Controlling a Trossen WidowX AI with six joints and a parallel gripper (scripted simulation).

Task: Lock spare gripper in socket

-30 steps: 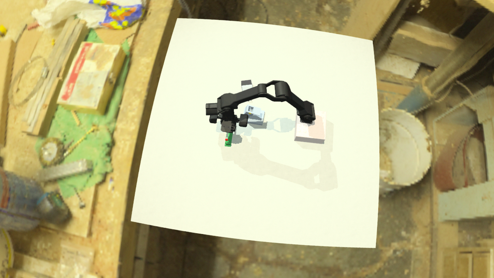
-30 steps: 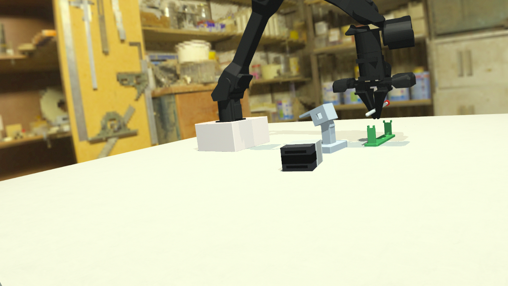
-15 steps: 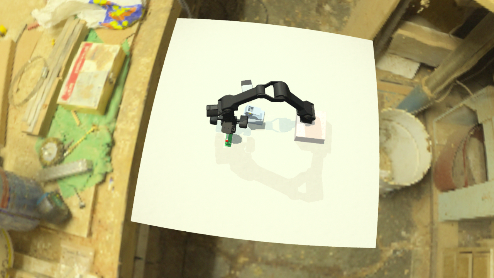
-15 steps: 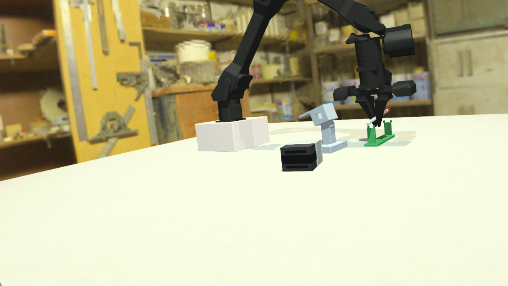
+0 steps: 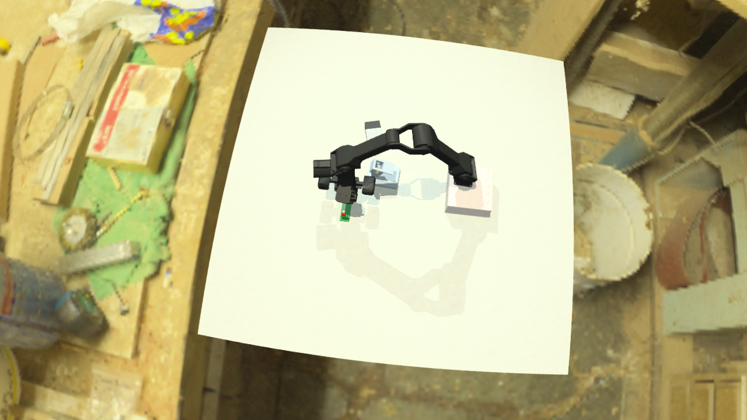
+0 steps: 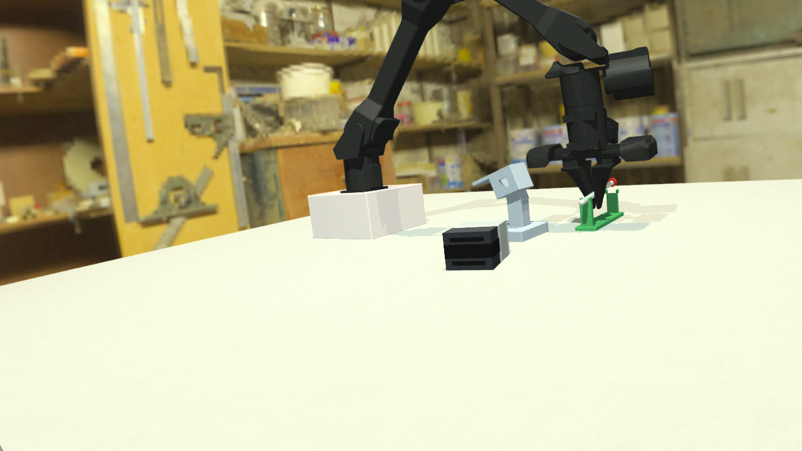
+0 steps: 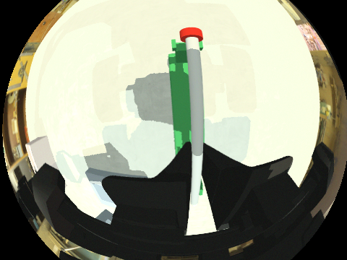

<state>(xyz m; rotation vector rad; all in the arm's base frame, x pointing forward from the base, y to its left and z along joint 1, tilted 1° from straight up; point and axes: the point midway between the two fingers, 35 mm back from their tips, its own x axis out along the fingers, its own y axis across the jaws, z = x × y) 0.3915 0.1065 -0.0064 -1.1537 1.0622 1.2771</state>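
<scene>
- The lock pin (image 5: 343, 213) (image 6: 586, 198) (image 7: 196, 101) is out of the mount (image 5: 388, 170) (image 6: 518, 207) (image 7: 103, 193); that should leave its socket free for docking.
- The gripper (image 5: 345, 194) (image 6: 593, 202) (image 7: 193, 146) has its fingers clamped on the pin's shaft between the two posts of the green cradle (image 5: 345, 219) (image 6: 601, 222) (image 7: 180, 97). Holding it there leaves both ends for the supports.
- The pin runs lengthwise along the cradle, its red head (image 6: 613, 181) (image 7: 191, 34) at the far end in the exterior view and the plain tip by the near post. The head side looks a little high; whether either end is seated cannot be told.
- The cradle is probably a parking place, keeping the pin raised so the fingers can take it again.
- The spare gripper (image 5: 372, 126) (image 6: 470, 248) lies on the table, left of and nearer than the mount in the exterior view, still undocked. The arm needs its fingers free for it, hence parking the pin first.
- Next, likely, the pin must settle into both posts before release; letting go while it is misaligned could make it roll off.
</scene>
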